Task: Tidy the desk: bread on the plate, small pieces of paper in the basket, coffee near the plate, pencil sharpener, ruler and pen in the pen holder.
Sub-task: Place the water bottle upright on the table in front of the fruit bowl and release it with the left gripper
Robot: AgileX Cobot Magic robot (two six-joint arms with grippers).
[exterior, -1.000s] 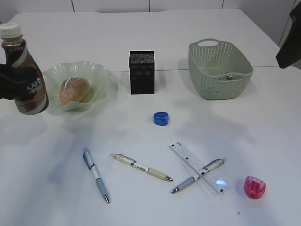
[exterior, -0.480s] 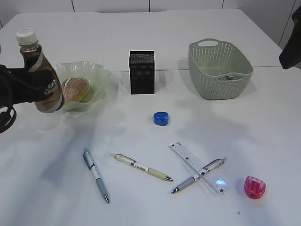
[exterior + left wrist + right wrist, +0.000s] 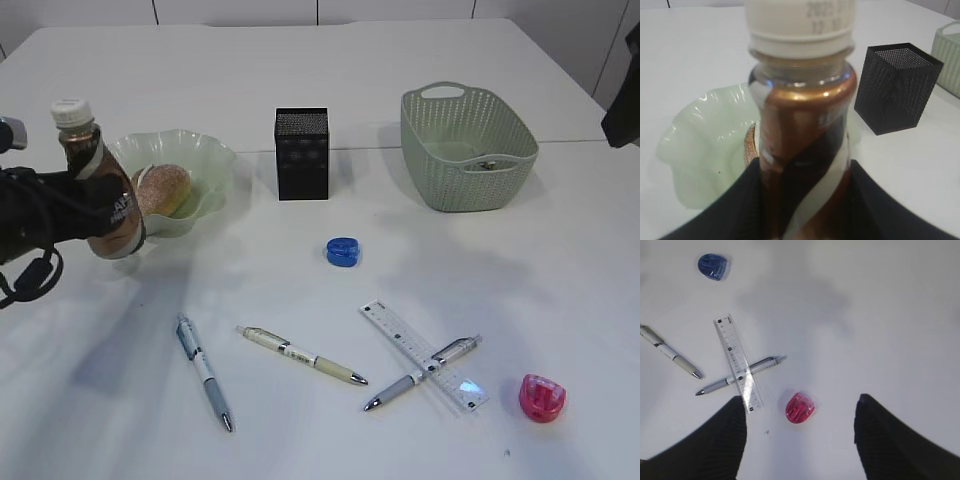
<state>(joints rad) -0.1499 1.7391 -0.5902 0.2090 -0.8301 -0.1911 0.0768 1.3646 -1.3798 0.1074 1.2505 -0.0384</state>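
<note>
Nearest you, the pens (image 3: 205,372), the ruler (image 3: 424,356) and the pink sharpener (image 3: 541,397) are lying loose, with the blue sharpener (image 3: 342,251) a bit farther back. Your right gripper (image 3: 800,440) hangs wide open above them, holding nothing. Over on the left, your left gripper (image 3: 802,200) is clamped around the body of the coffee bottle (image 3: 100,185), just beside the plate (image 3: 215,165) with the bread (image 3: 160,190). That bottle's probably smooth, full and top-heavy, so grip it low on the label.

Glossy plastic coffee bottle (image 3: 802,130), black mesh pen holder (image 3: 301,153) seemingly metal, woven-look plastic basket (image 3: 467,148)
</note>
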